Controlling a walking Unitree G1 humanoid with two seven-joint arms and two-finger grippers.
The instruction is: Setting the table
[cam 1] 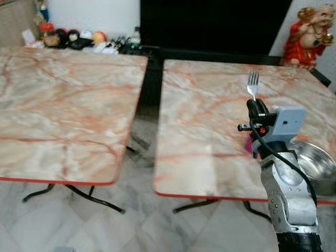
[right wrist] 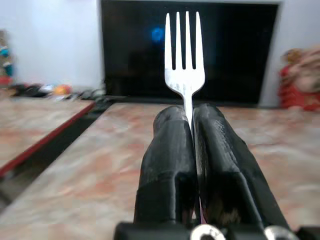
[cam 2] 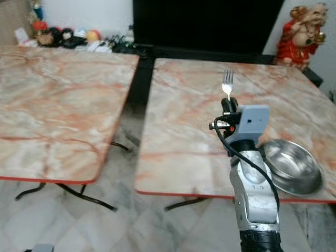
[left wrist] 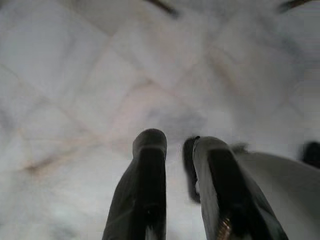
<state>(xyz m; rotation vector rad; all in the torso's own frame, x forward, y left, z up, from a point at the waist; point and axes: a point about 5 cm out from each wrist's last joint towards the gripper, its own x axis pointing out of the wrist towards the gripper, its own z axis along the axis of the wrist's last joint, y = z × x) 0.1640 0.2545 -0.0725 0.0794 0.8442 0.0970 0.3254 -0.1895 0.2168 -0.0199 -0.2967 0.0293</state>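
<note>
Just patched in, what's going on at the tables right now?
The right tool is shut on a fork, holding it upright, tines up, above the right marble table. A steel bowl sits near the middle of that table's front edge, beside the arm. The left marble table stands apart across a gap. The left tool hangs over the floor, its fingers slightly apart, holding nothing. The fork has not been laid down yet.

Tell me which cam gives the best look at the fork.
Right wrist view: the fork is large and sharp, tines up, its neck pinched between the right gripper fingers. The two eye views show it small, standing above the right-hand marble table, near the steel bowl. Left wrist view looks at floor.
</note>
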